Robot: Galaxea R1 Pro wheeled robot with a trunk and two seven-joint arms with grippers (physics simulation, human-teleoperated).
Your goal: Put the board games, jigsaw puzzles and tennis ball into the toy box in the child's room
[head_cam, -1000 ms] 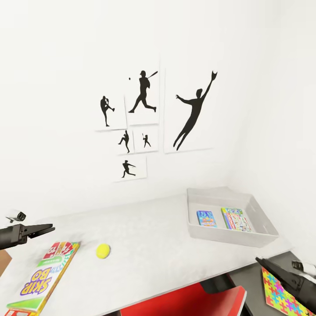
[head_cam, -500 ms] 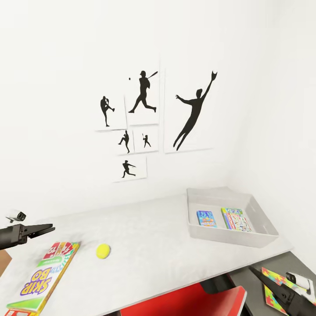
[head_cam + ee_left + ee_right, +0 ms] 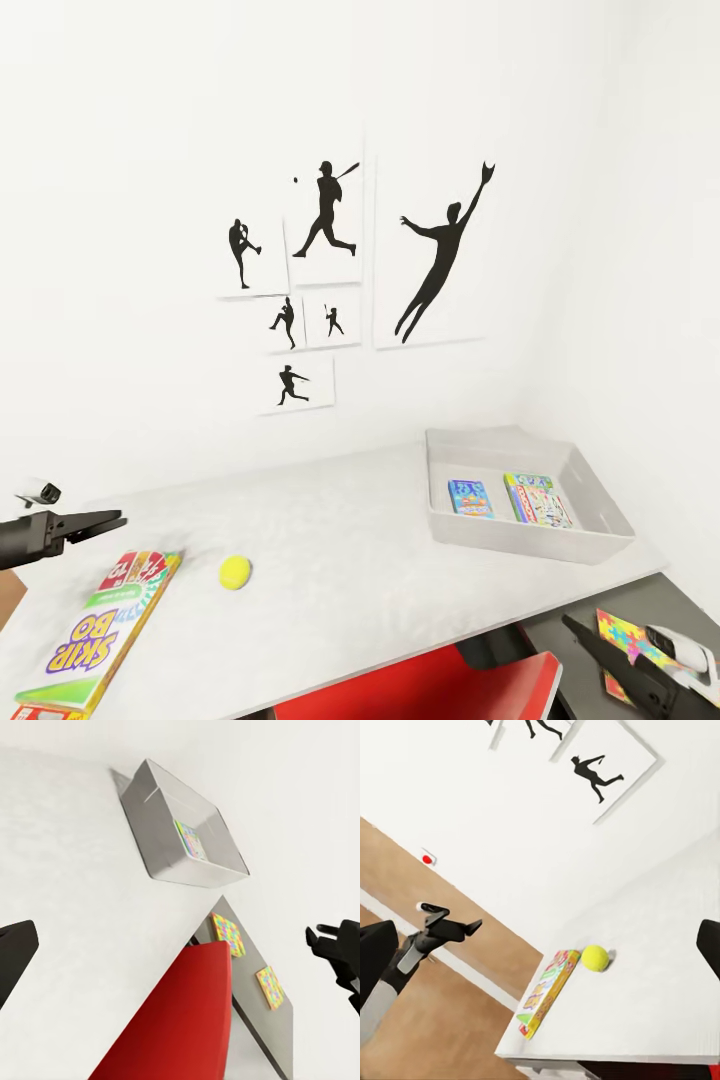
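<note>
Right end effector (image 3: 600,650) sinks lower toward jigsaw puzzle (image 3: 625,640) on dark bench (image 3: 690,610), still well away from it; fingers apart, nothing held. Left end effector (image 3: 105,520) unmoved, open, empty, above SKIP-BO game (image 3: 100,625). Tennis ball (image 3: 235,572) beside game. Toy box (image 3: 530,540) well apart, two boxes inside. Puzzle pick seems next.

i see the light grey toy box (image 3: 590,520) at the right of the frame on the pale worktop (image 3: 340,540), with two colourful flat boxes (image 3: 471,497) lying side by side on its floor. at lower left the skip-bo board game (image 3: 95,625) lies flat, the yellow-green tennis ball (image 3: 235,572) just beside it, apart. one jigsaw puzzle (image 3: 628,634) lies at lower right on the dark top; my left wrist view shows two (image 3: 228,934).
</note>
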